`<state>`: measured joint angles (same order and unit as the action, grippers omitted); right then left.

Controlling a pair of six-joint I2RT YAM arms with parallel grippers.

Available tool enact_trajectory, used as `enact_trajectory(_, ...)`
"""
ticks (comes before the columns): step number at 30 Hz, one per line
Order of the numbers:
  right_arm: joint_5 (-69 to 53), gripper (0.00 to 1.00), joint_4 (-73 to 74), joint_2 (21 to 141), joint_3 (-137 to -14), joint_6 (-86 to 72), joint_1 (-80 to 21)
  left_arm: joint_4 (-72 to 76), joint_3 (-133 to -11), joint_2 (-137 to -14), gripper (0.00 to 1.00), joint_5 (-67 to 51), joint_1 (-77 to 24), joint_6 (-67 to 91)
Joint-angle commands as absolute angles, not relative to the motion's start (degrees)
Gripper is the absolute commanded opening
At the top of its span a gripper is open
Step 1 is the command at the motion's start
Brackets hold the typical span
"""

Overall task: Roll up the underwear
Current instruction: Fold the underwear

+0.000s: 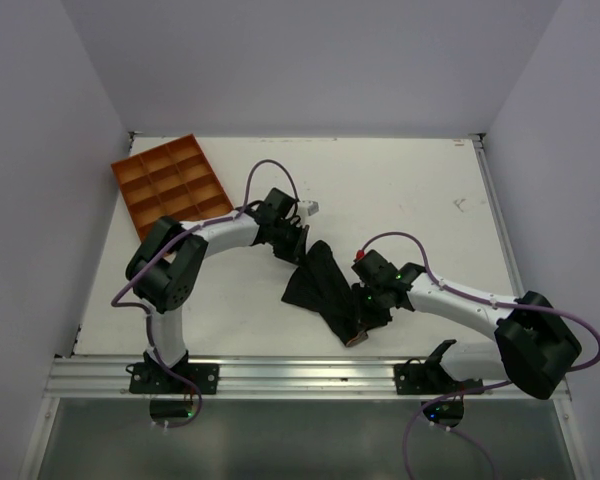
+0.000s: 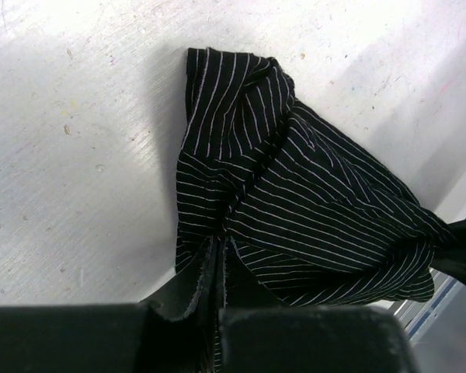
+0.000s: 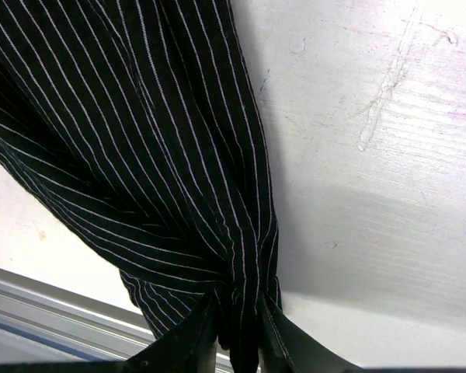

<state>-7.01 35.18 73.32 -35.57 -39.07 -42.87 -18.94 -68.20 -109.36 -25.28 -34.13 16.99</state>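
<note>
Evidently no roll is begun: the pinstriped underwear (image 1: 325, 290) is held bunched between the hands, one corner clamped in the left gripper (image 2: 220, 287), the far end pinched in the right gripper (image 3: 241, 326), so flattening and rolling are left.

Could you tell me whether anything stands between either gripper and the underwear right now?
Nothing visible does: the left gripper and the right gripper each pinch a bunched end of the underwear directly. The orange tray lies well off to the far left.
</note>
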Motion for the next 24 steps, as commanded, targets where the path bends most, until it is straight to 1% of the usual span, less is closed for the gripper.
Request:
enact_trajectory(1,-3.5,0.29,40.8,72.6,-34.8,-39.5,-43.2,-18.6,-67.7,-106.8,0.00,-23.7,-33.9,14.3)
enact_trajectory(4,-3.6,0.29,40.8,72.7,-34.5,-39.4,-43.2,-19.6,-68.2,-106.8,0.01,-23.0,-33.9,14.2)
enact_trajectory(5,-3.9,0.29,40.8,72.7,-34.5,-39.4,-43.2,-20.0,-68.3,-106.7,0.11,-22.6,-33.9,15.0)
enact_trajectory(6,-4.1,0.29,40.4,72.8,-34.5,-39.3,-43.2,-20.1,-68.4,-105.8,0.26,-22.0,-33.9,15.4)
enact_trajectory(8,-4.7,0.29,40.3,73.0,-34.7,-39.2,-43.2,-21.3,-68.6,-104.3,0.39,-19.9,-33.9,17.2)
enact_trajectory(9,-4.8,0.29,40.1,73.2,-34.9,-39.1,-43.3,-22.3,-68.9,-102.8,0.44,-18.3,-33.9,17.7)
enact_trajectory(13,-4.9,0.29,40.2,73.1,-35.3,-38.9,-43.2,-28.5,-68.6,-98.7,0.47,-9.3,-33.9,21.0)
enact_trajectory(14,-4.9,0.29,40.1,73.1,-35.3,-38.8,-43.2,-29.2,-66.0,-97.6,0.47,-9.1,-33.9,22.3)
enact_trajectory(17,-4.9,0.29,39.9,73.4,-35.4,-38.7,-43.2,-28.4,-59.4,-92.7,0.47,-12.6,-33.9,24.8)
enact_trajectory(21,-5.7,0.29,38.4,73.7,-34.9,-38.7,-43.2,-25.3,-51.5,-89.8,0.47,-16.5,-34.0,28.7)
enact_trajectory(24,-6.0,0.29,38.4,74.3,-35.1,-38.4,-43.2,-22.6,-47.9,-88.4,0.47,-17.9,-34.3,31.2)
